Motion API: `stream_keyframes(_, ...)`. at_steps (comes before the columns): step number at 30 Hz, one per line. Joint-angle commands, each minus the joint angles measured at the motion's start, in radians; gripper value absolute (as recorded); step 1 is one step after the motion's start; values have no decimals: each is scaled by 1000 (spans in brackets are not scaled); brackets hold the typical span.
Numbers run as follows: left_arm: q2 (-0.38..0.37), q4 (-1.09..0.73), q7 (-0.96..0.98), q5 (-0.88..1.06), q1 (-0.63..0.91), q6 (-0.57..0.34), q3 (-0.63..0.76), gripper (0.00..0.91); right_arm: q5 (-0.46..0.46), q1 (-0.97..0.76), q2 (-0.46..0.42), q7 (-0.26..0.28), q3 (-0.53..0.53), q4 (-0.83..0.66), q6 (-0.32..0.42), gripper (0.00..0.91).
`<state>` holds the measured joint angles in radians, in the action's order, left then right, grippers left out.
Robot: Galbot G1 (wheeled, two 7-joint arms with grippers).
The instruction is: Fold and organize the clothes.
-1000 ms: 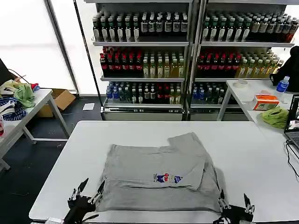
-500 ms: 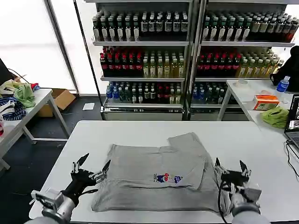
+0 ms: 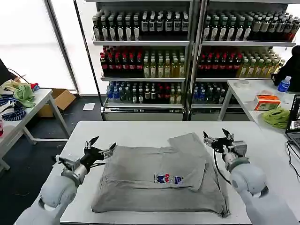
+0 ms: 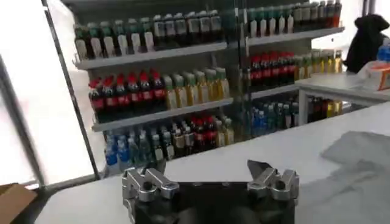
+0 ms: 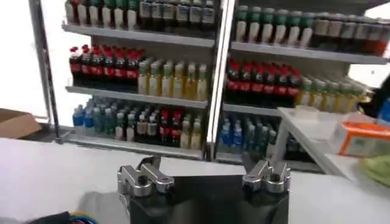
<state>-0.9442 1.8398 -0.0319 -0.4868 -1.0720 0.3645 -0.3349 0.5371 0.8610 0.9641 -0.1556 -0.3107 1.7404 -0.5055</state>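
A light grey T-shirt (image 3: 159, 180) lies partly folded on the white table (image 3: 140, 131), its small cartoon print (image 3: 167, 178) facing up. One fold rises toward the far right corner (image 3: 187, 140). My left gripper (image 3: 100, 149) hovers open just off the shirt's far left corner, holding nothing. My right gripper (image 3: 218, 137) hangs open beside the shirt's far right edge, also holding nothing. In the left wrist view the open gripper (image 4: 209, 175) stands above bare table, with grey cloth (image 4: 356, 170) off to one side. The right wrist view has the open gripper (image 5: 204, 171) over the table.
Shelves of bottled drinks (image 3: 187, 56) stand behind the table. A side table at the left (image 3: 28, 105) carries green and patterned cloths. Another table at the right (image 3: 253, 93) holds an orange box (image 3: 266, 102), a green cloth (image 3: 276, 117) and a laptop edge.
Both arms have moved from the table's near edge to the far side of the shirt, left gripper to its far left corner, right gripper to its far right edge. The shirt lies unmoved.
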Motion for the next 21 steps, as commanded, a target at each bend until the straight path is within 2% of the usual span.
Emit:
stream_keyframes(1, -27, -355, 35, -44, 302, 18, 160, 907, -121, -265, -2, 130, 121, -354, 45, 907)
stream_keyframes(3, -40, -383, 42, -34, 309, 31, 167, 907, -165, -316, 36, 153, 156, -441, 103, 907)
stream_keyframes(5, -41, -396, 46, -26, 312, 48, 173, 907, -178, -353, 53, 199, 178, -496, 134, 907)
stream_keyframes(7, -41, -399, 45, -21, 314, 55, 175, 907, -183, -377, 58, 230, 193, -514, 129, 907)
stream_keyframes(8, -42, -399, 45, -22, 314, 61, 174, 907, -182, -390, 58, 278, 203, -538, 112, 907)
stream_keyframes(10, -43, -399, 43, -22, 315, 72, 172, 907, -200, -415, 55, 321, 232, -567, 80, 907)
stream_keyframes(13, -47, -408, 40, -22, 316, 78, 168, 907, -224, -427, 57, 362, 249, -590, 62, 907)
stream_keyframes(16, -57, -418, 40, -19, 310, 76, 158, 907, -226, -423, 82, 360, 242, -613, 59, 907)
stream_keyframes(21, -57, -399, 38, 8, 283, 71, 139, 907, -180, -383, 145, 299, 198, -611, 62, 907)
